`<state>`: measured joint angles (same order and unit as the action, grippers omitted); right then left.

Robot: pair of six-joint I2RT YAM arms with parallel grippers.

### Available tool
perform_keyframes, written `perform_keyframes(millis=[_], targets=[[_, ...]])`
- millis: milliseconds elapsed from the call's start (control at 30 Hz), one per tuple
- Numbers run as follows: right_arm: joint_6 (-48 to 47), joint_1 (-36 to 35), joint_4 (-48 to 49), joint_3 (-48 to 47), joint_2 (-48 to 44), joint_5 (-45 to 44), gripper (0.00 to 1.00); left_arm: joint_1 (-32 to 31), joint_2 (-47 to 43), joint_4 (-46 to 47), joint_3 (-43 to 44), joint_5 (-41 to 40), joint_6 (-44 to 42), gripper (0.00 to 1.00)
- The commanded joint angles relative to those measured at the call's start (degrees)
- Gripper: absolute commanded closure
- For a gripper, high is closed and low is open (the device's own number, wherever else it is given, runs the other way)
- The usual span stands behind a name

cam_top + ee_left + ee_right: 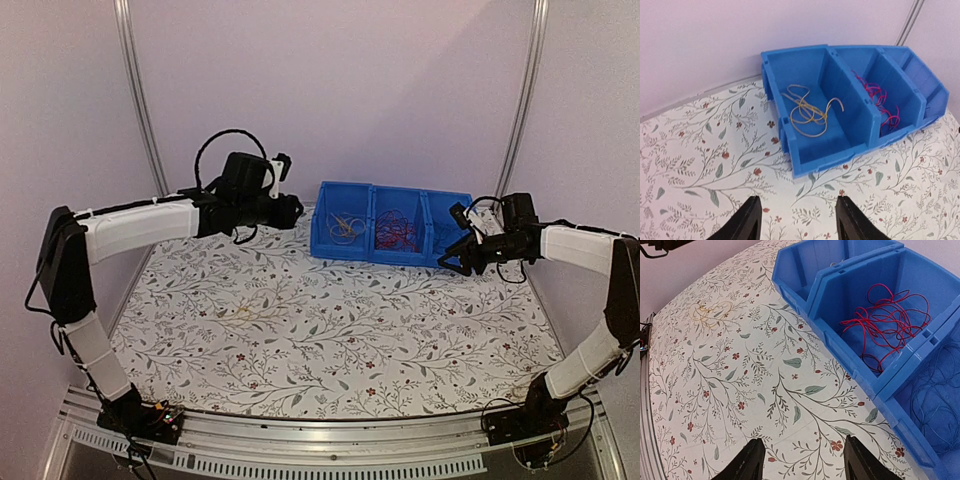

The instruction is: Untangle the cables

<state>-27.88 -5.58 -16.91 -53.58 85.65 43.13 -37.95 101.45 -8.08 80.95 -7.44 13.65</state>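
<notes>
The cables lie sorted in a blue three-part bin (345, 250). Yellow-orange wires (810, 110) sit in its left compartment, red wires (890, 320) in the middle one, and thin blue wires (935, 405) in the right one. One more yellow loop (710, 315) lies flat on the floral cloth, faint in the top view (250, 318). My left gripper (797, 205) is open and empty, hovering just left of the bin (295, 210). My right gripper (802, 447) is open and empty above the cloth by the bin's right front corner (452, 260).
The bin (790, 145) stands at the back of the floral cloth (330, 340), near the rear wall. Metal frame posts (140, 100) rise at both back corners. A metal rail (320, 440) runs along the near edge.
</notes>
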Motion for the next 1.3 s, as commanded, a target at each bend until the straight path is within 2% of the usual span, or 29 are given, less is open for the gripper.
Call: perform_keyframes(millis=[0,100,233,400,500,600,733,867,967,1067,1200,1267], targets=[[-1.4,-1.9,-1.1,-0.4,-1.9,1.8,0.43,-0.3,-3.7,-14.9,-8.1,-5.6,7.3,0.5],[-2.4,-4.2,-1.4,-0.4,-2.2,0.3,0.43,0.2,-6.8,-21.6,-13.1,-7.0,14.7,0.52],[-3.0,-5.0,-1.6,-0.4,-2.0,0.0,0.44,0.2,-11.4,-24.9,-21.4,-7.4,27.3,0.52],[-3.0,-5.4,-1.6,-0.4,-2.0,0.5,0.44,0.2,-17.4,-23.5,-30.9,-10.7,37.3,0.53],[-2.9,-6.0,-1.7,-0.4,-2.0,0.9,0.44,1.2,-20.5,-20.5,-34.5,-11.3,40.1,0.54],[-2.8,-6.6,-1.8,-0.5,-1.9,0.9,0.43,3.4,-22.4,-16.7,-37.6,-8.4,41.8,0.57],[-2.8,-6.9,-2.0,-0.5,-1.8,0.7,0.44,5.6,-22.5,-13.6,-39.9,-3.3,42.9,0.58],[-2.9,-6.9,-2.0,-0.3,-2.4,0.0,0.43,6.0,-22.7,-11.8,-42.4,-1.9,45.3,0.61],[-2.8,-6.8,-1.8,-0.2,-2.7,0.0,0.44,7.9,-22.2,-5.5,-45.6,0.6,46.3,0.64],[-2.6,-6.9,-1.9,-0.4,-2.7,0.5,0.43,11.3,-20.4,1.3,-48.4,4.0,47.0,0.74],[-2.3,-7.2,-2.9,-1.5,-2.7,1.3,0.43,12.7,-18.8,5.4,-47.7,4.1,44.9,1.0],[-1.8,-7.6,-4.2,-3.4,-2.7,3.5,0.44,12.0,-19.8,10.3,-47.4,4.0,42.6,1.0]])
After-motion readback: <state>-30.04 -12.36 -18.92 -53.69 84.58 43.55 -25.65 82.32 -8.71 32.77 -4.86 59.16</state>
